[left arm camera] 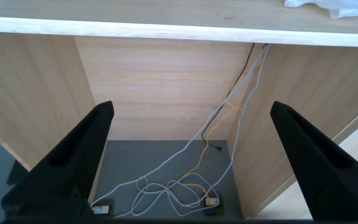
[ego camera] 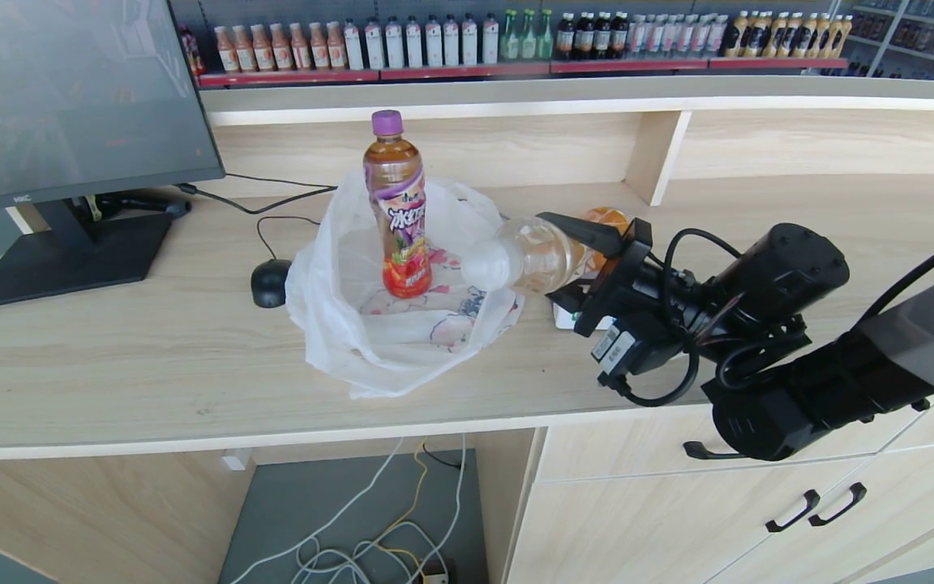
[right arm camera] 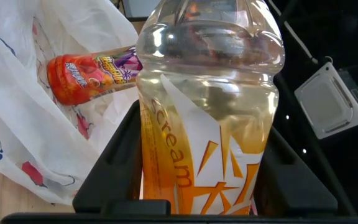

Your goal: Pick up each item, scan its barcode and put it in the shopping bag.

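My right gripper [ego camera: 568, 264] is shut on a clear bottle with an orange label [ego camera: 528, 255], held lying level above the counter. Its white cap points at the right rim of the white shopping bag [ego camera: 329, 316]. In the right wrist view the same bottle [right arm camera: 210, 106] sits between the black fingers [right arm camera: 114, 168]. A purple-capped tea bottle [ego camera: 398, 219] stands upright inside the bag, and the right wrist view shows this tea bottle [right arm camera: 92, 71] against the bag [right arm camera: 17, 124]. My left gripper [left arm camera: 194, 162] hangs open below the counter's front edge, with nothing in it.
A monitor [ego camera: 70, 89] stands at the left of the counter, with a black mouse [ego camera: 270, 282] beside the bag. A white box-like device [right arm camera: 331, 102] lies under the right gripper. A wooden divider [ego camera: 657, 154] rises behind. Cables [left arm camera: 185, 180] lie on the floor under the counter.
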You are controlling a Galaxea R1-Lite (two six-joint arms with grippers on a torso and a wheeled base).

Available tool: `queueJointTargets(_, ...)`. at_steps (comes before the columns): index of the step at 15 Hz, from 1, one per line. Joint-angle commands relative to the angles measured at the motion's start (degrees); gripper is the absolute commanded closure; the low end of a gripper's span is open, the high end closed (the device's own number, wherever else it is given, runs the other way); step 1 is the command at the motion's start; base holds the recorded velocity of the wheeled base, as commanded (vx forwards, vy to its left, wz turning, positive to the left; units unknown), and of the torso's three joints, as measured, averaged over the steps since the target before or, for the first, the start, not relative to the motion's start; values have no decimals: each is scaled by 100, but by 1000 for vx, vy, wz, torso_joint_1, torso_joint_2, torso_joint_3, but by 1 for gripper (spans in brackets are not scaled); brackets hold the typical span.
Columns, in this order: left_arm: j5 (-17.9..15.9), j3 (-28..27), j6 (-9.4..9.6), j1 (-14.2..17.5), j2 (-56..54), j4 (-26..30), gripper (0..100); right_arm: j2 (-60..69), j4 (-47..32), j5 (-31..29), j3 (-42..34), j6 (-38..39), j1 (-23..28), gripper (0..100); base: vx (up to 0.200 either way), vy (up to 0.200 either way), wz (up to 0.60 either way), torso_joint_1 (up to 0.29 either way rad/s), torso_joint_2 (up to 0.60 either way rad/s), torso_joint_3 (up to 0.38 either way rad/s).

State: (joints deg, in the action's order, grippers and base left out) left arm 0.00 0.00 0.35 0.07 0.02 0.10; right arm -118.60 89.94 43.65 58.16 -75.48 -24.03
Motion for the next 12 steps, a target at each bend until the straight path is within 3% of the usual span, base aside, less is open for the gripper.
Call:
queueJointTargets(1, 0, 0, 0, 1, -2, -1, 0, 4, 6, 3, 2, -1, -32, 100, 0, 0, 0, 0, 0, 0)
queueJointTargets(7, 0, 0, 0, 1, -2, -1, 0, 224, 6, -41, 20, 201, -32, 100, 0, 0, 0, 0, 0, 0)
queueJointTargets(12, 0, 0, 0, 1, -2, -1, 0, 830, 6, -947, -77, 1132, -647, 100, 0, 0, 0, 0, 0, 0)
